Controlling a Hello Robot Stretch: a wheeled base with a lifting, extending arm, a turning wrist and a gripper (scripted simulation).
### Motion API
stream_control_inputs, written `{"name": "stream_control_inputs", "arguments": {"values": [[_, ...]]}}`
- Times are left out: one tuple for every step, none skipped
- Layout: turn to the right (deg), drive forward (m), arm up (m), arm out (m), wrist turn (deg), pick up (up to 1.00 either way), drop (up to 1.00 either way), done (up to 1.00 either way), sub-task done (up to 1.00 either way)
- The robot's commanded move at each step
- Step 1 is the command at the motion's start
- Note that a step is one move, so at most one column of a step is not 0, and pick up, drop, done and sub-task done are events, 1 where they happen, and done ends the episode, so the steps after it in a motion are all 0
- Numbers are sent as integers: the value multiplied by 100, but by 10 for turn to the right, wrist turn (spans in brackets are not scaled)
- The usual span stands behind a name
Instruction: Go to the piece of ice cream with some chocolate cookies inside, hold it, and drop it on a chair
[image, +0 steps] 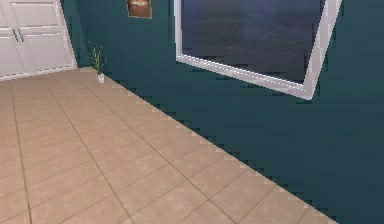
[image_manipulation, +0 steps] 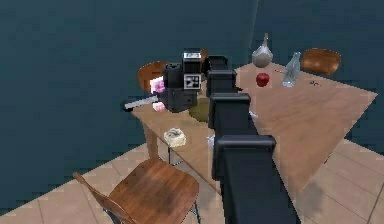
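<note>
The claw (image_manipulation: 167, 98) hangs at the tabletop's (image_manipulation: 300, 125) far-left corner, and I cannot tell whether it grasps anything. A small pink-and-white lump (image_manipulation: 158, 88) shows right at it. A pale round thing (image_manipulation: 176, 135) lies on the tabletop's near-left edge. I cannot tell whether either is the ice cream. A wooden chair (image_manipulation: 150, 188) stands below that edge.

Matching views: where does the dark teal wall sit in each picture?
Forward view: the teal wall runs from upper left to lower right, bearing the window.
Arm side view: the teal wall spans the top, behind the wooden table.
Shared landmark: the tan tiled floor meeting that wall's foot.
</note>
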Motion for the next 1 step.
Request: {"name": "stream_control_inputs", "arguments": {"values": [[0, 0, 0, 0, -450, 0, 0, 0, 0]]}}
